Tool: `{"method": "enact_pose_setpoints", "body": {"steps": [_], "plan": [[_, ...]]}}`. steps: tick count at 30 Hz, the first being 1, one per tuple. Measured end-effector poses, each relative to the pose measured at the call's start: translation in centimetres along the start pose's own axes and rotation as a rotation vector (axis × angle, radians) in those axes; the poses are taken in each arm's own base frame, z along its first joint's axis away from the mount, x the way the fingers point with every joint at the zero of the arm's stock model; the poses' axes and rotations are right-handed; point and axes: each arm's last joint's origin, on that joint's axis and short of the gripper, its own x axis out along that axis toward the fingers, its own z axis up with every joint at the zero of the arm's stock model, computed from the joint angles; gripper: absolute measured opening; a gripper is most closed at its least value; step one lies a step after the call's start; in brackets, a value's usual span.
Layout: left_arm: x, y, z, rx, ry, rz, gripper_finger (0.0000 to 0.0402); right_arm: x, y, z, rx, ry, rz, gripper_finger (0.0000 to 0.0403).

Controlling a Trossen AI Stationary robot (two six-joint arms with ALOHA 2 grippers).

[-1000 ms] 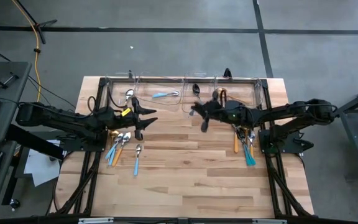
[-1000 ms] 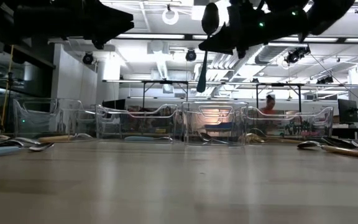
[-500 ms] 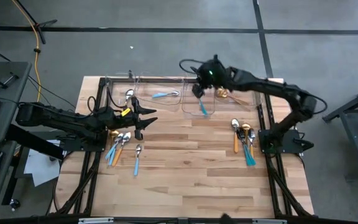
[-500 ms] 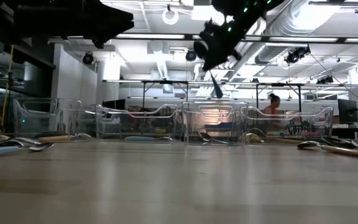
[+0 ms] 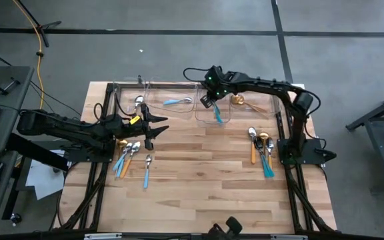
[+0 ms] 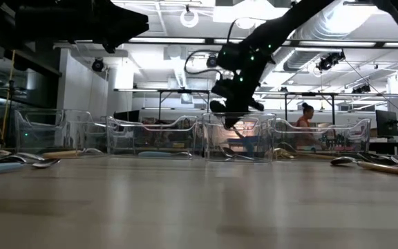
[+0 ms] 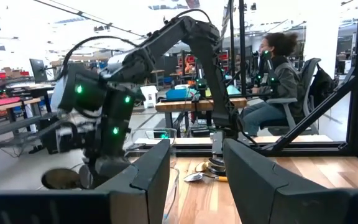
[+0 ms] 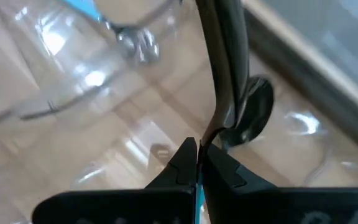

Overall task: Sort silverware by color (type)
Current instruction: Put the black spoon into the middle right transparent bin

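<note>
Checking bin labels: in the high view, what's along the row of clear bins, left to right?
Silver-headed spoon → light-blue-handled utensil → right gripper, shut on a blue-handled black utensil over the third bin → gold utensils.

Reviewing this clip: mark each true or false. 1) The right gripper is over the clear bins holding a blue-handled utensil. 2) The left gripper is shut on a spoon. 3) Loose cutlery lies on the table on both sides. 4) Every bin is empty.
1) True: the right gripper is over the clear bins, shut on a black utensil with a blue handle.
2) False: the left gripper is open and holds nothing.
3) True: one cluster lies left, another right.
4) False: a light-blue-handled piece lies in one bin.
</note>
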Motion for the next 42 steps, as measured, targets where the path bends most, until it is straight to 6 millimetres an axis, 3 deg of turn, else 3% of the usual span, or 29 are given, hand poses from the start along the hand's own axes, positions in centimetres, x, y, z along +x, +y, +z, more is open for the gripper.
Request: {"method": "enact_pose_setpoints", "body": {"steps": [18, 31, 42], "plan": [[0.0, 0.0, 0.0, -0.002, 0.0, -0.001, 0.0138, 1.2, 0.0, -0.6, 0.078, 0.065, 0.021, 0.0], [0.0, 0.0, 0.0, 0.0, 0.002, -0.001, 0.0138, 3.9, -0.1, -1.6, 0.068, 0.127, -0.076, 0.0], [0.0, 0.0, 0.0, -0.001, 0.002, 0.0, 0.0138, 3.8, -0.1, -1.5, 0.066, 0.121, -0.074, 0.0]]}}
